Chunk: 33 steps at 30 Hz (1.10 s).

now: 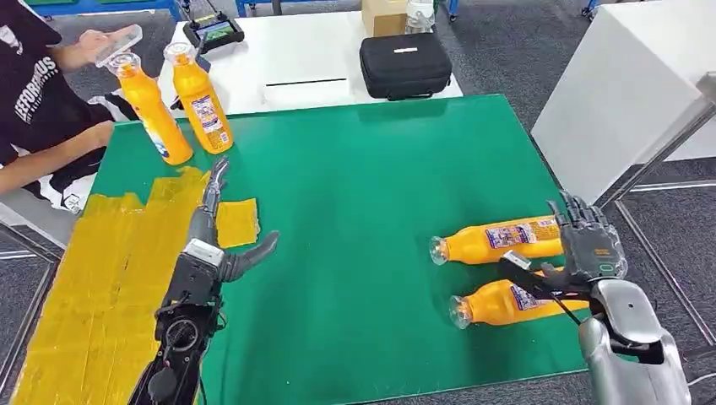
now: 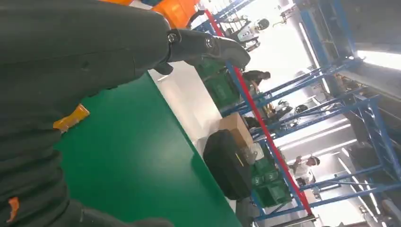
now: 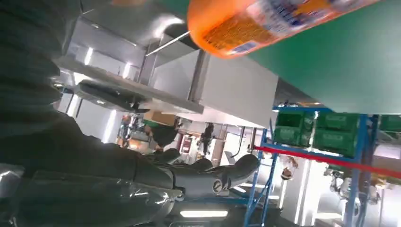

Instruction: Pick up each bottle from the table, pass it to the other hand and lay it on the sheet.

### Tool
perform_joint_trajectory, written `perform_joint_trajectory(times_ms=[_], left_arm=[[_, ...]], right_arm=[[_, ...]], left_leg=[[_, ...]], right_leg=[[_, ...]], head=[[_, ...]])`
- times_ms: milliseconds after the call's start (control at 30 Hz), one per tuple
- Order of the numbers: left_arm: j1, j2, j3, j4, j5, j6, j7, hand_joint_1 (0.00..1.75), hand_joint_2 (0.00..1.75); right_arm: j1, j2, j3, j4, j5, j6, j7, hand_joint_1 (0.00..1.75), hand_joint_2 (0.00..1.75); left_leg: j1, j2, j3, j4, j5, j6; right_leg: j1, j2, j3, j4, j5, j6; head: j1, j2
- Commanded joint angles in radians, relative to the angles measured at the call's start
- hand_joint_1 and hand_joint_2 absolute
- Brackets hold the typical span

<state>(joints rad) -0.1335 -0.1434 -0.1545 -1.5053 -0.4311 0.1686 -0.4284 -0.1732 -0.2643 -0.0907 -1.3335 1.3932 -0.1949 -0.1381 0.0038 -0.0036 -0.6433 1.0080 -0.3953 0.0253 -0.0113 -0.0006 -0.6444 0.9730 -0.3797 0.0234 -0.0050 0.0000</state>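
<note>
Beside the right hand (image 1: pixel 591 240), whose fingers are spread and empty, two orange bottles (image 1: pixel 498 240) (image 1: pixel 507 302) lie on the green sheet (image 1: pixel 355 211), their labels too small to read. Beyond the left hand's (image 1: pixel 211 245) spread fingers two more (image 1: pixel 152 108) (image 1: pixel 201 98) stand upright. Left wrist view: a closed black case (image 2: pixel 229 163) lies beyond the thumb (image 2: pixel 208 47). Right wrist view: an orange bottle (image 3: pixel 265 21) lies just beside the hand.

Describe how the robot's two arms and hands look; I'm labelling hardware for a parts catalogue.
The right arm is smooth silver metal with rounded joints and a thin black cable along the wrist. Its right hand is dark grey with segmented fingers and a small orange marking on the back. The left arm shows black, open mechanical parts with round fittings and a pale silver wrist block. The left hand has grey fingers and a thick grey thumb.
</note>
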Motion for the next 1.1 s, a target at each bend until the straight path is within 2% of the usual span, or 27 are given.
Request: perform_joint_trajectory(times_ms=[33, 67, 100, 133, 167, 267, 300, 333, 433, 567, 767, 967, 1067, 1100], left_arm=[[-0.060, 0.007, -0.028, 0.107, 0.009, 0.005, 0.010, 0.00, 1.75], [-0.063, 0.006, -0.030, 0.113, 0.009, 0.004, 0.011, 0.00, 1.75], [-0.065, 0.006, -0.030, 0.115, 0.010, 0.004, 0.012, 0.00, 1.75], [-0.070, 0.004, -0.030, 0.126, 0.012, 0.005, 0.014, 0.00, 1.75], [-0.072, 0.001, -0.028, 0.132, 0.016, 0.013, 0.015, 0.00, 1.75], [-0.074, 0.000, -0.035, 0.144, 0.020, 0.024, 0.014, 0.00, 1.75], [-0.074, -0.001, -0.035, 0.146, 0.022, 0.027, 0.014, 0.00, 1.75], [-0.073, -0.004, -0.033, 0.150, 0.025, 0.033, 0.016, 0.00, 1.75], [-0.079, -0.010, -0.032, 0.160, 0.028, 0.038, 0.017, 0.00, 1.75], [-0.078, -0.011, -0.031, 0.161, 0.029, 0.040, 0.017, 0.00, 1.75], [-0.072, -0.002, -0.031, 0.172, 0.033, 0.058, 0.012, 0.00, 1.75], [-0.071, -0.003, -0.033, 0.177, 0.035, 0.063, 0.011, 0.00, 1.75], [-0.081, -0.009, -0.036, 0.198, 0.037, 0.070, 0.014, 0.00, 1.75], [-0.092, -0.012, -0.038, 0.210, 0.037, 0.074, 0.019, 0.00, 1.75]], right_arm=[[-0.127, -0.024, -0.014, 0.255, 0.019, -0.021, -0.014, 0.00, 1.75], [-0.138, -0.024, -0.009, 0.274, 0.024, -0.022, -0.014, 0.00, 1.75], [-0.141, -0.023, -0.006, 0.280, 0.025, -0.022, -0.016, 0.00, 1.75], [-0.158, -0.022, 0.007, 0.320, 0.034, -0.039, -0.021, 0.00, 1.75], [-0.170, -0.019, 0.023, 0.349, 0.052, -0.060, -0.015, 0.00, 1.75], [-0.197, -0.010, 0.060, 0.413, 0.093, -0.090, 0.004, 0.00, 1.75], [-0.205, -0.008, 0.066, 0.427, 0.098, -0.095, 0.007, 0.00, 1.75], [-0.223, -0.005, 0.077, 0.454, 0.102, -0.092, 0.006, 0.00, 1.75], [-0.275, 0.001, 0.099, 0.535, 0.096, -0.087, -0.008, 0.00, 1.75], [-0.289, 0.009, 0.112, 0.572, 0.087, -0.091, -0.022, 0.00, 1.75], [-0.359, 0.053, 0.176, 0.703, 0.070, -0.035, -0.048, 0.00, 1.75], [-0.399, 0.068, 0.180, 0.783, 0.041, 0.015, -0.062, 0.00, 1.75], [-0.461, 0.072, 0.184, 0.909, 0.002, 0.171, -0.033, 0.00, 1.75], [-0.481, 0.069, 0.197, 0.944, 0.001, 0.210, -0.020, 0.17, 1.75]], left_leg=[[0.001, 0.000, 0.008, 0.000, -0.003, -0.001], [0.000, 0.001, 0.003, -0.001, -0.001, -0.001], [0.001, 0.001, 0.003, 0.000, -0.001, -0.001], [0.001, 0.002, 0.010, 0.000, -0.004, -0.002], [0.001, 0.001, 0.004, -0.001, -0.001, -0.001], [0.001, 0.002, 0.008, 0.000, -0.003, -0.001], [0.001, 0.002, 0.004, -0.001, -0.001, -0.001], [0.001, 0.003, 0.008, 0.000, -0.003, -0.001], [0.001, 0.003, 0.005, 0.000, -0.002, -0.001], [0.001, 0.001, 0.003, 0.000, 0.000, 0.000], [0.001, 0.005, 0.008, 0.000, -0.003, -0.001], [0.001, 0.001, 0.003, 0.000, 0.000, 0.000], [0.001, 0.003, 0.007, 0.000, -0.002, 0.000], [0.001, 0.003, 0.007, 0.000, -0.002, 0.000]], right_leg=[[0.001, 0.000, 0.009, -0.001, -0.003, -0.001], [0.000, 0.000, 0.003, -0.001, -0.001, 0.000], [0.001, 0.001, 0.004, -0.001, -0.001, -0.001], [0.001, 0.001, 0.010, 0.000, -0.003, -0.001], [0.001, 0.001, 0.004, -0.001, -0.001, -0.001], [0.001, 0.002, 0.008, -0.001, -0.002, -0.001], [0.001, 0.002, 0.004, -0.001, 0.000, -0.001], [0.001, 0.003, 0.007, -0.001, -0.001, -0.001], [0.001, 0.003, 0.004, -0.001, 0.000, -0.001], [0.001, 0.000, 0.004, -0.001, -0.001, -0.001], [0.001, 0.004, 0.008, -0.001, -0.002, -0.001], [0.001, 0.000, 0.003, -0.001, -0.001, 0.000], [0.001, 0.002, 0.007, 0.000, -0.002, -0.001], [0.001, 0.002, 0.007, 0.000, -0.002, -0.001]], head=[[0.000, 0.000], [0.000, 0.000], [0.000, 0.000], [0.000, 0.000], [0.000, 0.000], [0.000, 0.000], [0.000, 0.000], [0.000, 0.000], [0.000, 0.000], [0.001, 0.000], [0.000, 0.000], [0.000, 0.000], [0.000, 0.000], [0.000, 0.000]])
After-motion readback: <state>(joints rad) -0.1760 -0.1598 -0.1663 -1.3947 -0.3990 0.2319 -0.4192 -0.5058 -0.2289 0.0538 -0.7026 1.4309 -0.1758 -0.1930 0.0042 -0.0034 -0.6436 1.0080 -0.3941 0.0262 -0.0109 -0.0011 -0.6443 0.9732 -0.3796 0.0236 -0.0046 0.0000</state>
